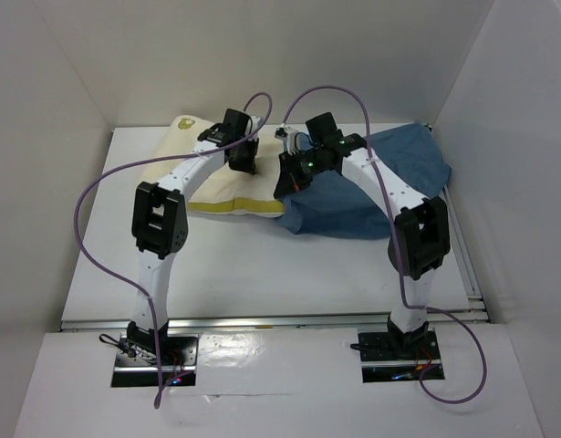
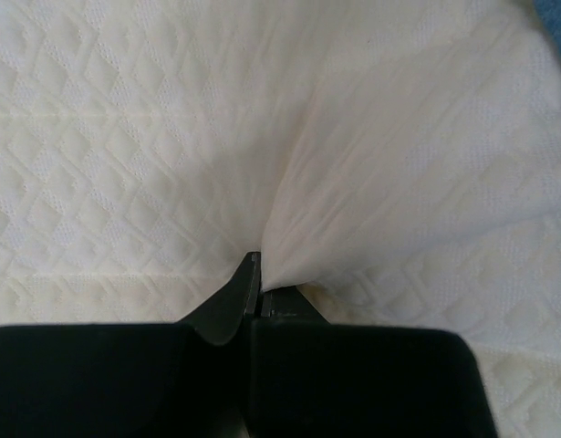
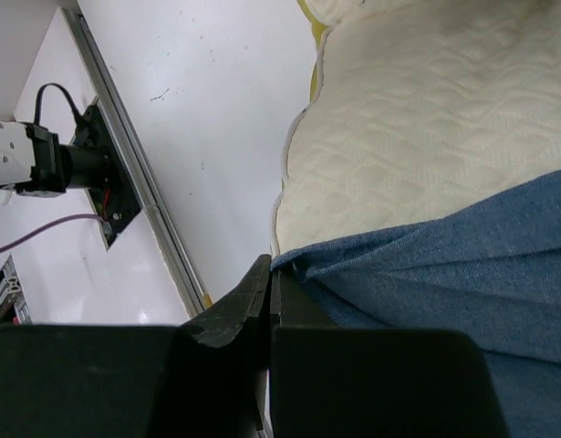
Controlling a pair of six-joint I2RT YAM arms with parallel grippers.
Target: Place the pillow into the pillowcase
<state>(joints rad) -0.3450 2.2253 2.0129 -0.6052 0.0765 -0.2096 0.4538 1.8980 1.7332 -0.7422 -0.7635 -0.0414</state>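
Bolted arms pinch pillow and pillowcase where the two meet

Arm bases (image 1: 154,354) sit at 6 o'clock, nearest the overhead camera, as both arms reach across the white table (image 1: 262,265). The left gripper (image 1: 243,162) is clamped narrow on a fold of the pillow (image 1: 227,190), the quilted cream cover drawn into a fan of creases at its closed fingers (image 2: 233,306). The right gripper (image 1: 287,179), jaws together, nips the hem of the pillowcase (image 1: 339,208), which the wrist view shows running straight into the fingertips. The pillow lies at 11 o'clock on the table, its yellow band (image 1: 234,208) facing 6 o'clock and a yellow mark (image 1: 187,124) at its far corner. The blue pillowcase is heaped at 1 o'clock, its raised edge overlapping the pillow's 3 o'clock end. Little of the pillow appears to be inside so far.

Both items look light and limp. The pillow will likely sag and bunch rather than slide as a slab, so a hold near its leading corners should steer it better than a pinch mid-panel. The thin case wants gripping at the hem to keep its mouth open. No brand, label or legible writing shows on either. Purple cables (image 1: 98,205) loop from the arms.
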